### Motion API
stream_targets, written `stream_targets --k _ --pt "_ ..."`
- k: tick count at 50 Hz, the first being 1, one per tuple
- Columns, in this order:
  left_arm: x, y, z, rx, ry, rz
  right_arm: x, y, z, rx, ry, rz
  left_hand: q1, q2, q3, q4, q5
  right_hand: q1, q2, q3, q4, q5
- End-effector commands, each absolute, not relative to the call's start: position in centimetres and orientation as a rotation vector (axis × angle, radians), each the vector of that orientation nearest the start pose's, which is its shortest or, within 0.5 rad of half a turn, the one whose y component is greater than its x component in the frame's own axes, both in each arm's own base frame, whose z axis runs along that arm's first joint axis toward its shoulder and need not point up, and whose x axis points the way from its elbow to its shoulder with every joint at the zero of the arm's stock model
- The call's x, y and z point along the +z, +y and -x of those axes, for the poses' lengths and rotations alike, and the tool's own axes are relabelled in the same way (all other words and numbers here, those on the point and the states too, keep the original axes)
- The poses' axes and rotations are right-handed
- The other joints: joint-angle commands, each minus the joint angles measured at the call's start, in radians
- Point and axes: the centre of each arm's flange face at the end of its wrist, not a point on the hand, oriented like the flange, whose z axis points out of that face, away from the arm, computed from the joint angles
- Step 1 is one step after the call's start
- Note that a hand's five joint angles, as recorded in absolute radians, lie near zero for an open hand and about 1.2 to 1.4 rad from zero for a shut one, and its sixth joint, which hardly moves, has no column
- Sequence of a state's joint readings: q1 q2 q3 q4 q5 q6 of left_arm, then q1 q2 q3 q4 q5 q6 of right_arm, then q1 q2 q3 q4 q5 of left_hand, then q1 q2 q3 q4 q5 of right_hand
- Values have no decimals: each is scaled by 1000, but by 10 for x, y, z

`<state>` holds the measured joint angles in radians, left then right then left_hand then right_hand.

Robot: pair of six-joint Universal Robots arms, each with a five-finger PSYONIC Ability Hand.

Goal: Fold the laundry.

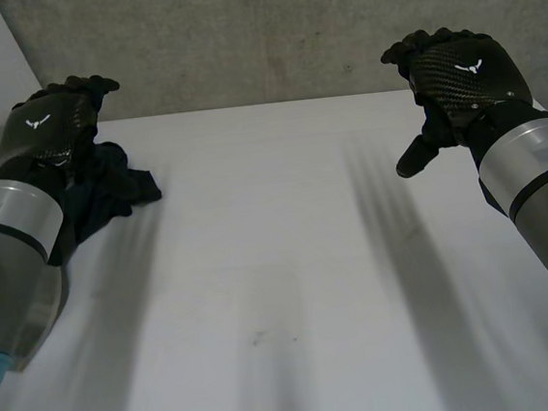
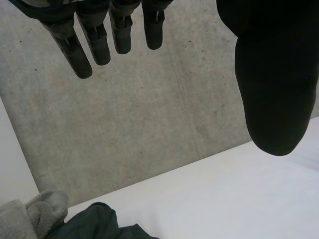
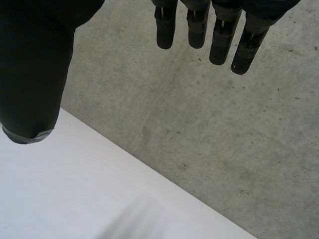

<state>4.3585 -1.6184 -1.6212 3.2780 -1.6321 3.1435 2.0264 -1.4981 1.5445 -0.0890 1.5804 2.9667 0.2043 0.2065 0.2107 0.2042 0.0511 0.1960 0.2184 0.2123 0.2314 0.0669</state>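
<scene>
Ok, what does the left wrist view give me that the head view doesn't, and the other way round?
Left wrist view adds: a light grey fleecy cloth beside the dark garment, and the left hand with its fingers straight, holding nothing. Head view adds: the right hand at the far right of the table, and the table's full width. Both share: the dark garment crumpled at the table's far left by the left hand, the white table and the concrete floor.
</scene>
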Motion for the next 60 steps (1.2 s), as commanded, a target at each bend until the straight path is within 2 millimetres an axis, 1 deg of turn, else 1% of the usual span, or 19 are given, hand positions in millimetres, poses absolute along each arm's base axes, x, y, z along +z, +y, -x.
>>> stream_targets --k 1,8,12,15,20,22,27,30,34,35,38,42,44,49,50,53,54,58,60 --pt "286 -288 217 -2334 2251 -439 302 -236 -261 -2112 1953 628 -29 -31 -35 -29 -50 -21 -44 -38 -57 -67" --pt "240 -373 156 -2031 2151 -509 300 -237 -261 -2111 1961 639 -29 -31 -35 -29 -50 -21 -44 -38 -57 -67" --pt "197 -417 120 -1835 2094 -579 298 -238 -261 -2111 1966 649 -29 -31 -35 -29 -50 -21 -44 -38 -57 -67" --pt "163 -435 98 -1705 2089 -627 296 -238 -262 -2117 1963 655 -29 -31 -35 -29 -50 -21 -44 -38 -57 -67" --pt "136 -449 82 -1620 2058 -670 291 -241 -262 -2111 1976 663 15 13 8 15 -7 -21 -44 -38 -57 -67" --pt "134 -452 82 -1628 2038 -678 288 -243 -263 -2102 1983 667 155 153 149 155 134 -21 -44 -38 -57 -67" --pt "144 -464 82 -1713 1910 -635 284 -243 -265 -2092 1989 681 1189 1187 1183 1189 1168 -21 -44 -38 -57 -67" --pt "151 -463 87 -1745 1857 -594 284 -243 -265 -2087 1985 695 1192 1190 1186 1192 1171 -21 -44 -38 -57 -67" --pt "223 -445 121 -1924 1667 -515 284 -243 -265 -2086 1981 697 1192 1190 1186 1192 1171 -21 -44 -38 -57 -67" --pt "253 -432 136 -2023 1601 -488 285 -244 -265 -2089 1981 695 1192 1190 1186 1192 1171 -21 -44 -38 -57 -67" --pt "290 -409 164 -2183 1525 -472 287 -244 -264 -2099 1973 691 1192 1190 1186 1192 1171 -21 -44 -38 -57 -67" --pt "349 -356 209 -2451 1429 -464 290 -243 -264 -2105 1966 689 1192 1190 1186 1192 1171 -21 -44 -38 -57 -67" --pt "359 -338 222 -2518 1421 -476 291 -242 -263 -2109 1961 687 1192 1190 1186 1192 1171 -21 -44 -38 -57 -67" --pt "339 -284 281 -2631 1566 -672 300 -242 -260 -2141 1938 671 1192 1190 1186 1192 1171 -21 -44 -38 -57 -67" --pt "329 -262 301 -2660 1624 -761 302 -241 -260 -2148 1930 668 1192 1190 1186 1192 1171 -21 -44 -38 -57 -67" --pt "305 -227 329 -2672 1756 -911 305 -241 -258 -2162 1925 658 1192 1190 1186 1192 1171 -21 -44 -38 -57 -67" --pt "285 -208 344 -2658 1877 -998 307 -242 -258 -2169 1924 653 1192 1190 1186 1192 1171 -21 -44 -38 -57 -67" --pt "250 -173 365 -2656 2201 -1111 307 -248 -252 -2190 1936 629 1192 1190 1186 1192 1171 -21 -44 -38 -57 -67" --pt "244 -167 369 -2663 2295 -1120 308 -252 -247 -2204 1944 613 594 592 588 594 573 -21 -44 -38 -57 -67"
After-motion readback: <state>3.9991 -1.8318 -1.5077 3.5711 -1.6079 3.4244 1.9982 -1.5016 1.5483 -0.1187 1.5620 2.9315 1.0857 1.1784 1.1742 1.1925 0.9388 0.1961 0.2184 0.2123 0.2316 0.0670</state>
